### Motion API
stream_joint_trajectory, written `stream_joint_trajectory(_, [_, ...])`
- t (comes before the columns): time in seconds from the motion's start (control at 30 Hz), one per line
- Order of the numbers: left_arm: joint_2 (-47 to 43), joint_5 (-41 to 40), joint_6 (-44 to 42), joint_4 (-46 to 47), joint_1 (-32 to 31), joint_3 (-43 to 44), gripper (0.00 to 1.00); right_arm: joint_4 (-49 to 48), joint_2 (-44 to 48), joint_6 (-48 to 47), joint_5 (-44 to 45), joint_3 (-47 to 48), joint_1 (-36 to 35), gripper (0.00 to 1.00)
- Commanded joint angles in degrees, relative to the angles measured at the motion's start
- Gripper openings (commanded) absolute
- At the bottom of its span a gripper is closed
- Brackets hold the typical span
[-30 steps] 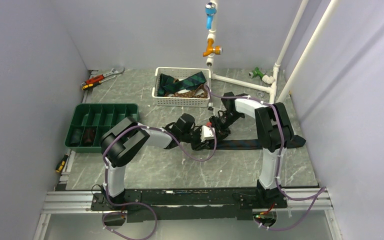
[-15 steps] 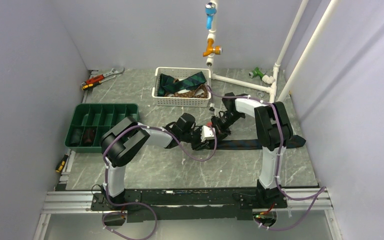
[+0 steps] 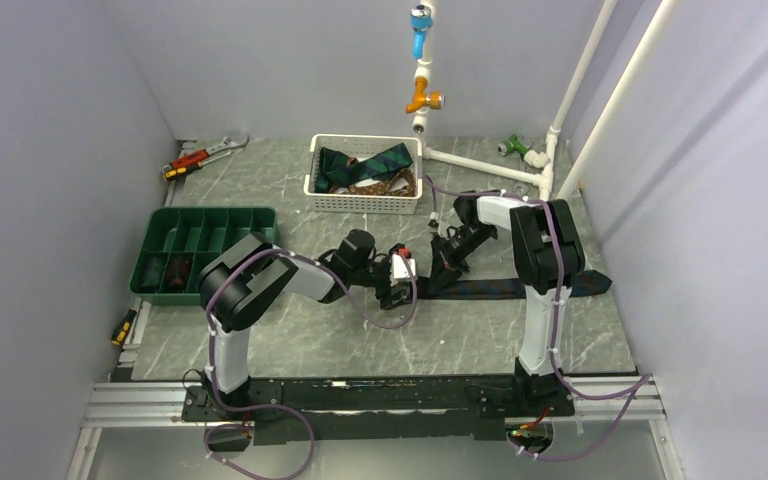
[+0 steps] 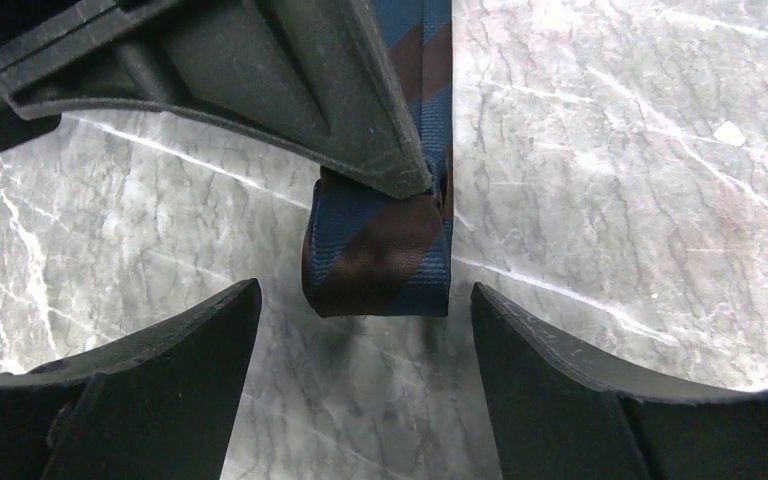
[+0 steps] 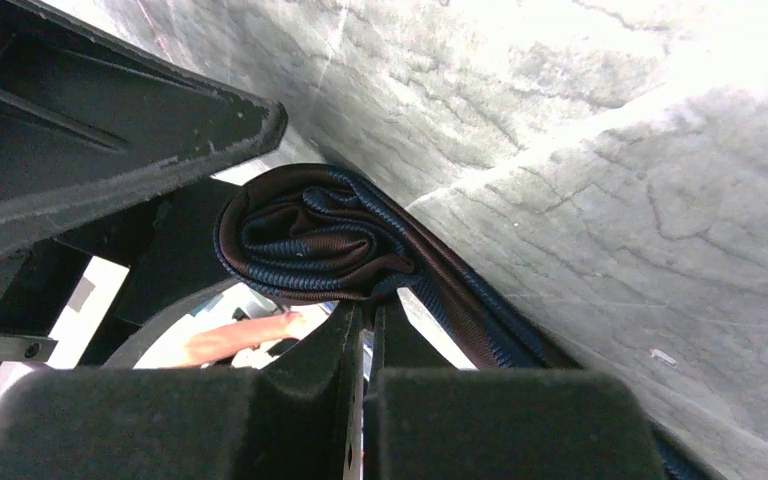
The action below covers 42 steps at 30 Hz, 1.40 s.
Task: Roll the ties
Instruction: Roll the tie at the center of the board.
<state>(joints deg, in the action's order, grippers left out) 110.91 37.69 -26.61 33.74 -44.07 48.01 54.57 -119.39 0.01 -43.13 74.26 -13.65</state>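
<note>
We judge the striped tie (image 4: 380,250) to be light, soft and a little slippery. A started roll will spring loose unless something pinches it, so the best hold is across the roll's flat sides or on its core, never on the loose tail.

The left gripper (image 4: 365,300) stands wide open, with one finger on each side of the small roll. Neither finger touches it, and the gripper holds nothing. The roll rests on the marble table (image 3: 290,340) near the middle, just right of that gripper. The right gripper (image 5: 362,320) is closed with its tips at the coil's edge, and they appear to pinch the inner layers. From there the unrolled length runs flat to the right, towards the table's right edge.

At the left, the green compartment tray (image 3: 225,235) has two dark rolls (image 3: 163,271) in its near-left slots, probably finished ties; the other slots look bare. At the far middle, the white basket (image 3: 362,203) holds several loose ties (image 3: 365,160), green plaid above and a brown one beneath.
</note>
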Motion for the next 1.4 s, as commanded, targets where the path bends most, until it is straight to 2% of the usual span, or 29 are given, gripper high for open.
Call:
stream_joint_trajectory(0.0, [4.17, 2.2, -0.01, 2.69, -0.08, -0.82, 0.82, -6.11, -5.38, -3.74, 18.32, -0.39, -0.45, 0.0])
stream_joint_trajectory(0.17, [7.79, 5.51, 6.15, 7.41, -0.16, 1.77, 0.76, -6.32, -5.97, -3.67, 20.8, -0.12, -0.32, 0.0])
stream_joint_trajectory(0.33, [9.8, 5.75, 9.16, 6.97, -0.09, 2.45, 0.56, -8.28, -5.1, -4.31, 18.52, -0.45, -0.77, 0.0])
stream_joint_trajectory(0.43, [7.57, 2.71, 6.83, 3.35, -0.08, 0.48, 0.41, -9.91, -4.3, -4.59, 15.98, -0.41, -2.13, 0.0])
stream_joint_trajectory(0.53, [4.29, -0.28, 5.67, -2.88, 0.71, -1.43, 0.32, -11.28, -3.62, -3.92, 12.28, 0.24, -3.88, 0.0])
stream_joint_trajectory(0.57, [3.13, -1.16, 4.59, -7.17, 0.98, -1.32, 0.3, -11.16, -3.59, -3.61, 10.49, 0.86, -4.24, 0.02])
stream_joint_trajectory(0.63, [1.32, -3.44, 2.91, -13.83, 1.24, -1.02, 0.26, -10.74, -2.93, -2.82, 6.88, 1.98, -4.42, 0.14])
stream_joint_trajectory(0.73, [-0.44, -5.82, 0.59, -22.32, 1.2, 0.0, 0.22, -8.64, 0.05, -3.24, 4.08, 2.94, -4.21, 0.29])
stream_joint_trajectory(0.8, [-0.86, -6.77, 0.34, -25.14, 1.2, 0.55, 0.21, -6.85, 2.39, -4.67, 3.04, 2.72, -3.84, 0.35])
stream_joint_trajectory(0.97, [0.78, -9.13, 0.27, -29.78, 0.66, 3.74, 0.2, -4.22, 7.83, -5.9, -1.22, 0.78, -2.96, 0.38])
stream_joint_trajectory(1.13, [2.01, -10.09, 0.25, -30.93, -0.18, 5.25, 0.2, -7.66, 10.01, -1.16, -5.86, -1.23, -3.75, 0.44])
stream_joint_trajectory(1.37, [2.63, -10.43, -0.19, -31.74, -0.74, 6.06, 0.22, -8.34, 4.86, -0.14, 0.74, 1.39, -4.46, 0.39])
